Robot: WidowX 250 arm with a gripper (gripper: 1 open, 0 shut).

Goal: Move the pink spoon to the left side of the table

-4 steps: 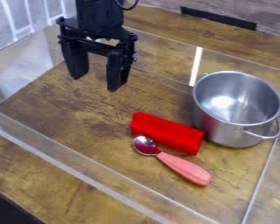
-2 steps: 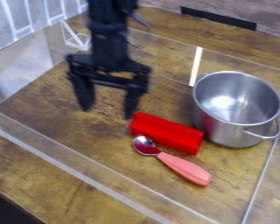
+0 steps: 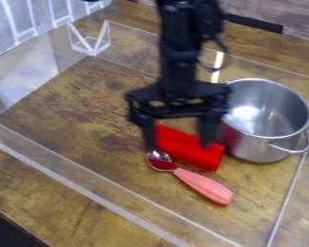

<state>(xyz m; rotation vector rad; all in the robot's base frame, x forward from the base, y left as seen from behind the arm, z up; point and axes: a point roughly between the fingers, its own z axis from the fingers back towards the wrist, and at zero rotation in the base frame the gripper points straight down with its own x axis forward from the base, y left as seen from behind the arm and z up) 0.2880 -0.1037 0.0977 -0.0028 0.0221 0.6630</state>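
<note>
The pink spoon [image 3: 191,177] lies on the table [image 3: 67,116] toward the front right, silver bowl pointing left, salmon-pink handle running down to the right. My gripper [image 3: 178,130] hangs just above and behind it, pointing straight down. It is open, its two dark fingers [image 3: 143,132] spread wide with nothing held between them. They straddle the red block [image 3: 189,147], which lies right behind the spoon.
A shiny steel pot [image 3: 263,118] stands at the right, close to my arm. Low clear acrylic walls [image 3: 42,143] edge the tabletop. A clear angled stand [image 3: 90,39] sits at the back left.
My gripper has travelled from the back left of the table toward the front right and come lower, ending above the red block and spoon. It stayed open. Spoon, block and pot have not moved.
</note>
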